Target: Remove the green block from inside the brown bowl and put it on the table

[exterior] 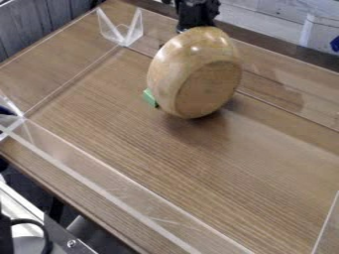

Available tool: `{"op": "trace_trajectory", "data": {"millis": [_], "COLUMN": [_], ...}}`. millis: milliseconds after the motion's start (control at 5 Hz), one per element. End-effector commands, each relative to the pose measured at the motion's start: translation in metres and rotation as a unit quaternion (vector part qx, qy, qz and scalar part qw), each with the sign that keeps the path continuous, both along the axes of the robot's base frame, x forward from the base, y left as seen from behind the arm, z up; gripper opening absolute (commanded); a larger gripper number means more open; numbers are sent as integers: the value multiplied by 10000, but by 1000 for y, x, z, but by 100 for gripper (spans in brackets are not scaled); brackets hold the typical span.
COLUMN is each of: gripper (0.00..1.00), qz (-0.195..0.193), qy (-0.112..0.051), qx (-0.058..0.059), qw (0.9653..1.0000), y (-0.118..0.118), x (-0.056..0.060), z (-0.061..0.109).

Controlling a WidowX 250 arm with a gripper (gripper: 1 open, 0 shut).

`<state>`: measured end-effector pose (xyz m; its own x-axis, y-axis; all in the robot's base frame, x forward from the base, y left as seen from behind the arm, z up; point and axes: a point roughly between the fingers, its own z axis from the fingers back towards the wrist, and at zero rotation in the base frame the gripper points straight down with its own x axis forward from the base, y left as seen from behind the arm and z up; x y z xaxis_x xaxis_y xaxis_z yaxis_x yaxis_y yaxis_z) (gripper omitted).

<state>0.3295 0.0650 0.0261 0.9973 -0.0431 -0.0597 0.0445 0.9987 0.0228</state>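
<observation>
Round light-brown wooden bowl (195,73) tipped up on side, base facing camera, upper middle of brown wood-grain tabletop (199,179). Bright green rectangular block (150,97) at bowl's nine o'clock, lower left edge, mostly hidden; whether on tabletop or inside bowl, can't tell. Black pincer (189,27) at bowl's twelve o'clock, tips behind rim, closed; grip on bowl unclear. Clear bracket-like piece (121,25) at bowl's eleven o'clock.

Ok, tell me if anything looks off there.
Yes: the bowl is tipped up on its side, base facing the camera, instead of sitting flat. The block pokes out beside its rim.
</observation>
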Motion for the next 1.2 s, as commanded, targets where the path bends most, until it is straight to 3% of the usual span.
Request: {"op": "trace_trajectory", "data": {"millis": [0, 200, 1000], "gripper": [0, 0, 0], "qz": [-71, -80, 180], "qy": [-121, -70, 11], "qx": [25, -15, 2], "qw": [9999, 9999, 9998], "y": [-3, -4, 24], "x": [-2, -4, -13], "z": [9, 4, -5]}}
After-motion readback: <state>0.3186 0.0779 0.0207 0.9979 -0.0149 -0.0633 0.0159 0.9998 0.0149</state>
